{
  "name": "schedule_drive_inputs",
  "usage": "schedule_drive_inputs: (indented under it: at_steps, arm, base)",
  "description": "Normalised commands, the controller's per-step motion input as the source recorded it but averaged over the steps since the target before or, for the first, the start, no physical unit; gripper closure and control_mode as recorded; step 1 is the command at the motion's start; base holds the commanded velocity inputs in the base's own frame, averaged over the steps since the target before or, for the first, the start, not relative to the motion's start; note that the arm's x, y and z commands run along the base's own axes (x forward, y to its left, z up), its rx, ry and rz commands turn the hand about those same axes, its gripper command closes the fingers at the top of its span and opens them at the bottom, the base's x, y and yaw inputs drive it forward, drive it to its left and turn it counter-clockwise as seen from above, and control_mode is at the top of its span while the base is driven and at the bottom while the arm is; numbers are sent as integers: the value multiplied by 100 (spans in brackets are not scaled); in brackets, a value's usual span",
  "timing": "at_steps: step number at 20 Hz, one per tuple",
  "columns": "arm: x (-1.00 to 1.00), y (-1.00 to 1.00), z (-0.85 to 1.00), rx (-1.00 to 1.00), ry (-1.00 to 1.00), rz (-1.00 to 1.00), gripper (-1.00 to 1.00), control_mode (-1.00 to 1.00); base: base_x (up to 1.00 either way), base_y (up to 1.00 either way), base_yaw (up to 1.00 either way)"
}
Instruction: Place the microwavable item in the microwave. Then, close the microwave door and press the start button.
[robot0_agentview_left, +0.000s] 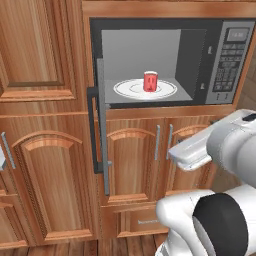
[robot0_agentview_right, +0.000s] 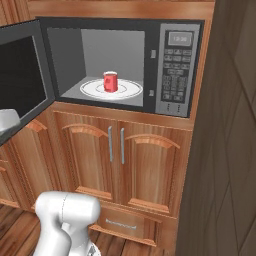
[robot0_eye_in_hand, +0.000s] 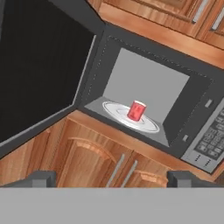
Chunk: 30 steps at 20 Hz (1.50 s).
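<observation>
Cup (robot0_eye_in_hand: 136, 110) seated on turntable (robot0_eye_in_hand: 114, 113) ahead of the empty, wide-spread tool (robot0_eye_in_hand: 111, 179); risk: glancing push on door (robot0_eye_in_hand: 39, 70) at tool's left leaves it unlatched.

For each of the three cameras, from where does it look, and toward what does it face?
Left base view: behind the arm's left, facing the microwave; its door shows edge-on; white arm at lower right.
Right base view: behind the arm's right, facing the same microwave; arm at lower left.
Hand view: on the hand, rolled, looking into the cavity; end effector fingertips spread apart at the bottom.
All share the red cup on the turntable.
</observation>
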Motion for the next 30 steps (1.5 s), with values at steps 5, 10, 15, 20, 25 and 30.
schedule_drive_inputs:
  at_steps: [5,10,15,20,25,30]
  arm:
    - [-83,51,-44,-25,-3,5,-100,-100]
    - [-7,100,-55,-37,0,1,-100,-100]
    - [3,100,-59,-44,0,0,-100,-100]
    - [45,100,-69,-42,8,0,-100,-100]
    - [92,98,-83,-34,20,0,-100,-100]
    - [100,91,-68,-25,25,0,-100,-100]
  base:
    - [0,0,0]
    - [0,0,0]
    - [0,0,0]
    - [0,0,0]
    - [0,0,0]
    - [0,0,0]
